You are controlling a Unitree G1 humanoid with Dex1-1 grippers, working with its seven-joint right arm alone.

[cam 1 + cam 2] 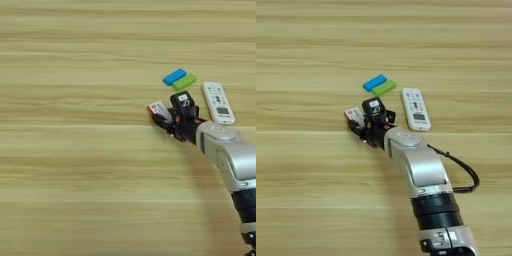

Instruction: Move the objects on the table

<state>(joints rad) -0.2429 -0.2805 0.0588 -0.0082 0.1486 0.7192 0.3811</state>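
End effector (363,125) touches white box (354,114).

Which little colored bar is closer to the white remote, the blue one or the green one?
The green bar. It lies on the side toward the remote; the blue bar sits beyond it.

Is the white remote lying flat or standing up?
Lying flat. The white remote rests on the table with its button face up, beside the green block, apart from the end effector.

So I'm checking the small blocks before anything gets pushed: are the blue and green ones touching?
Touching. In the right eye view the blue block and green block lie side by side with no table showing between them.
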